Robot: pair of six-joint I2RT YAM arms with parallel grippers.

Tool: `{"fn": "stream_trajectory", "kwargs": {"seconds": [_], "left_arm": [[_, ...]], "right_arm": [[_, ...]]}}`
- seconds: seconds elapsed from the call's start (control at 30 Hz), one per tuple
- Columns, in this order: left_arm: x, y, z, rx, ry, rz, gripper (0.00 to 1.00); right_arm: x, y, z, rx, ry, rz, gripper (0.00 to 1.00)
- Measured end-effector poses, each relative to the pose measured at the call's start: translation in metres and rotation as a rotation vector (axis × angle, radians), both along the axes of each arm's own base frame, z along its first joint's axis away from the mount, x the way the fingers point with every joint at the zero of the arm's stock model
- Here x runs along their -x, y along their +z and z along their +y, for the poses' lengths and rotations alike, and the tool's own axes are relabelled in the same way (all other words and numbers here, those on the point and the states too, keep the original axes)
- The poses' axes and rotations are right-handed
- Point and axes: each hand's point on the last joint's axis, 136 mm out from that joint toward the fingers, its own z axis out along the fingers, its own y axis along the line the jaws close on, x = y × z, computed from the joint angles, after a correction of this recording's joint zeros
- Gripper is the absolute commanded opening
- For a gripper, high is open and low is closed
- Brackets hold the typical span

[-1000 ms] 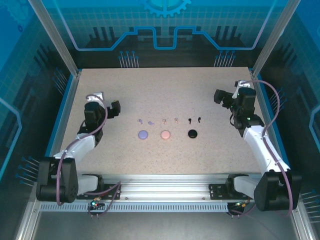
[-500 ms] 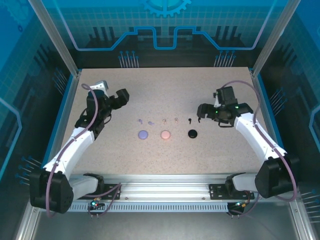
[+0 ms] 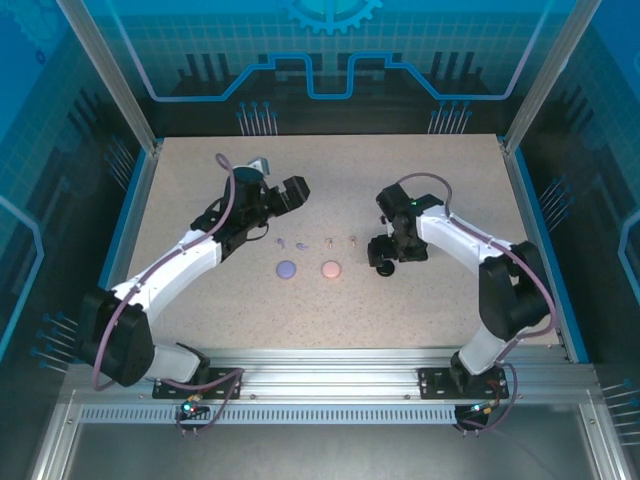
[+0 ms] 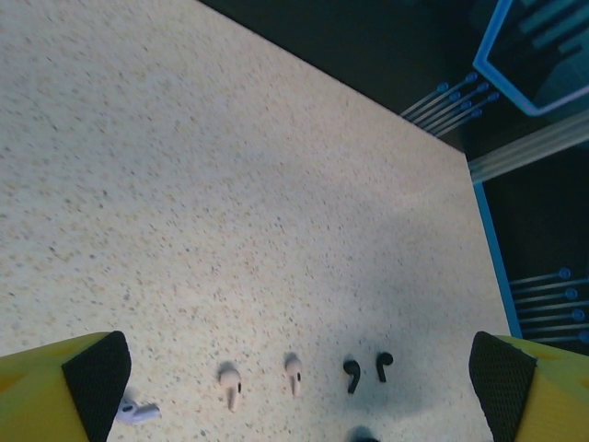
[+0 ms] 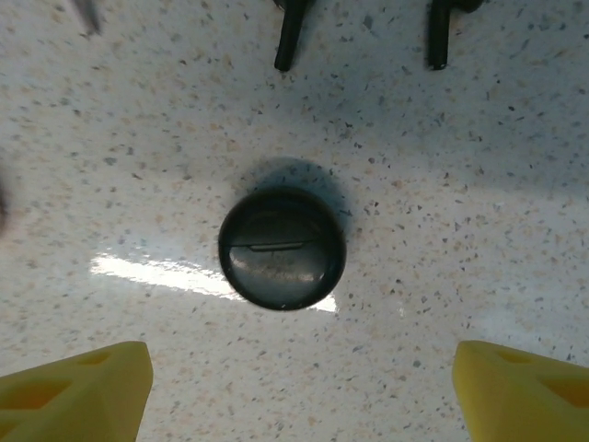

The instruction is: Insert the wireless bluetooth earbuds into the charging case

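Above the black case (image 5: 282, 249), right gripper (image 5: 299, 368) wide and empty; left gripper (image 4: 299, 368) wide too, high above the table.

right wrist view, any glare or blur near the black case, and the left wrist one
Right wrist view: a bright glare streak crosses the table beside the black case, which is sharp; the black earbuds at the top edge look slightly soft. Left wrist view: the pink earbuds are small and a little blurred.

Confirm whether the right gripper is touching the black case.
Apart. In the right wrist view, bare table separates the black case from both fingers of the right gripper.
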Motion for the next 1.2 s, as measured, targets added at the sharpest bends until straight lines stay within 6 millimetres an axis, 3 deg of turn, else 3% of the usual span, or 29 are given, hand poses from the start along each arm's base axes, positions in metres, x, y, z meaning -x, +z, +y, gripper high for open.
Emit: {"fn": "stream_trajectory", "kwargs": {"seconds": [0.2, 0.43, 1.2], "left_arm": [[0.002, 0.003, -0.011, 0.019, -0.019, 0.014, 0.99], [0.002, 0.003, -0.011, 0.019, -0.018, 0.022, 0.99], [0.002, 0.004, -0.012, 0.022, -0.016, 0.028, 0.99]], "right_arm": [[-0.005, -0.023, 0.005, 0.027, 0.061, 0.071, 0.84], [-0.011, -0.039, 0.009, 0.043, 0.104, 0.108, 0.74], [-0.008, -0.049, 0.012, 0.059, 0.116, 0.125, 0.65]]}}
